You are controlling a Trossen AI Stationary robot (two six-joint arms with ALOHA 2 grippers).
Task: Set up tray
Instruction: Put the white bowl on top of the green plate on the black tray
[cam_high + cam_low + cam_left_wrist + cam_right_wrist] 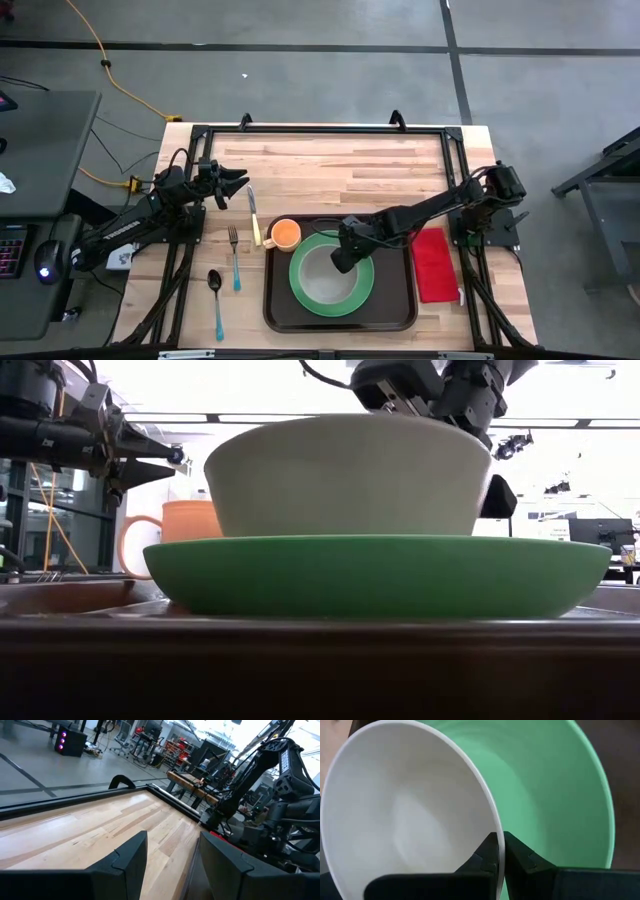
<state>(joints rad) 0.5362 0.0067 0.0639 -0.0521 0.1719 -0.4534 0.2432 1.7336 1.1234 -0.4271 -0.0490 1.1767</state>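
Low view: nearest the lens is the dark rim of the tray (320, 660), filling the bottom of the frame. On it sits the green plate (376, 572), and in the plate the white bowl (348, 478). An orange mug (172, 530) shows behind, at centre left, handle toward the frame's left.

High view: tray (280, 315) lies at lower centre of the bench (330, 165), with plate (300, 290) and bowl (322, 279) inside it. The mug (285, 234) stands at the tray's upper left corner; whether it is on the rim or just beside it cannot be told. This view alone shows the items off the tray: a red napkin (433, 264) just beside its right edge, and a knife (253, 214), fork (234, 256) and spoon (215, 300) to its left.

Right gripper (343, 258) sits over the bowl's upper right rim. Right wrist view gives the detail: right gripper (499, 851) is closed on the bowl (395, 820) rim, one finger inside, one outside, green plate (555, 795) beyond.

Left gripper (238, 182) hovers at centre left of the bench, well apart from the tray. Left wrist view shows the left gripper (170, 855) with fingers parted and nothing between them, bare wood ahead.
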